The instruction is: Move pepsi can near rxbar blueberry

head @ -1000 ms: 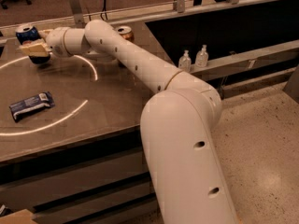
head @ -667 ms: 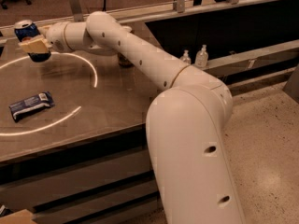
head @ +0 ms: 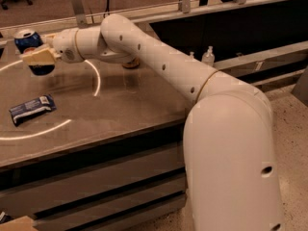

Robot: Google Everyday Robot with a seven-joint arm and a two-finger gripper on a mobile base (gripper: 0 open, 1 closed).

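Observation:
The pepsi can [head: 28,38] is dark blue with a silver top and is held upright over the far left of the table. My gripper [head: 39,57] reaches in from the right, and its tan fingers [head: 41,56] close around the can's middle. The can's base is clear of the table. The rxbar blueberry [head: 32,109] lies flat in its dark blue wrapper on the table, nearer the front edge and below the can in the view.
The brown table [head: 120,105] carries a bright ring of light. A tan can [head: 130,63] stands partly hidden behind my arm. Two clear bottles [head: 208,56] stand on a ledge at the right. A railing runs behind the table.
The arm has shifted right in the view. The gripper, closed around the can, has shifted slightly toward the front. The rxbar has not moved.

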